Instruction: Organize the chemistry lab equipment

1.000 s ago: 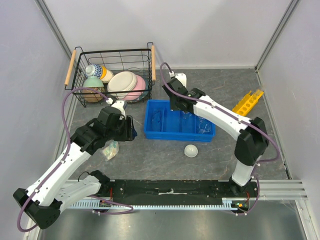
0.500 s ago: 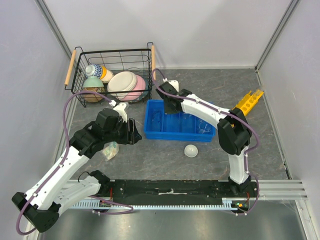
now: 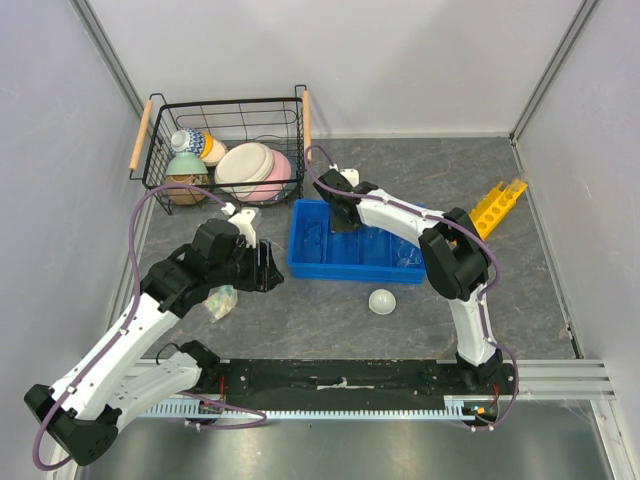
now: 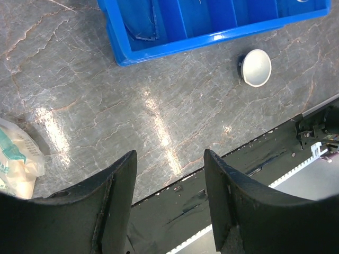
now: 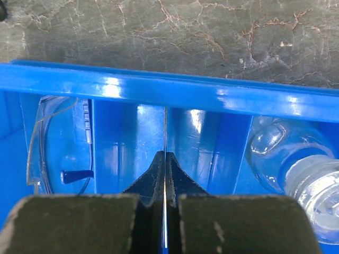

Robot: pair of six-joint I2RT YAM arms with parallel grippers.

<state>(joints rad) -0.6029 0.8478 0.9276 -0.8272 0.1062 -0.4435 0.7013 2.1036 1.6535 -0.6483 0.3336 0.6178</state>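
**Glassware being sorted into the tray, mid-task.** The right fingers (image 5: 165, 156) are pressed together, low inside the blue tray (image 5: 159, 87). A hair-thin bright line runs out from their tips. Whether it is a thin tube pinched there cannot be told. A pair of clear safety glasses lies in the compartment on one side of them and a round glass flask (image 5: 294, 169) on the other.

The left fingers (image 4: 169, 159) stand about half open and hold nothing, over bare bench (image 4: 106, 95) just left of the tray. The white domed dish (image 3: 382, 300) rests on the bench just near of the tray. The yellow rack (image 3: 497, 205) lies far right, well apart.

The step in hand appears to be placing an item in the tray. Next, the right fingers need to lift clear, and the free left fingers need a square descent over the low, smooth dish.
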